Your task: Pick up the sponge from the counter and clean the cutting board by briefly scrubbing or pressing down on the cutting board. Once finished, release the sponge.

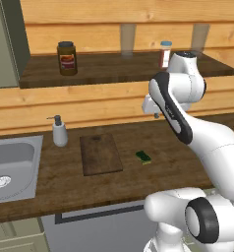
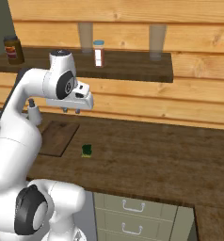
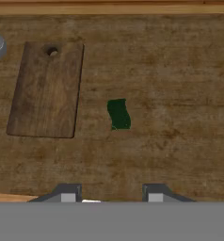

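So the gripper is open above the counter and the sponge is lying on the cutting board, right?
Not quite. The sponge lies on the counter beside the cutting board, apart from it, as the hand view shows. The gripper is open above the counter.

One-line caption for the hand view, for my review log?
Open end effector high above the counter, looking down on the green sponge lying beside the bare cutting board, not touching it.
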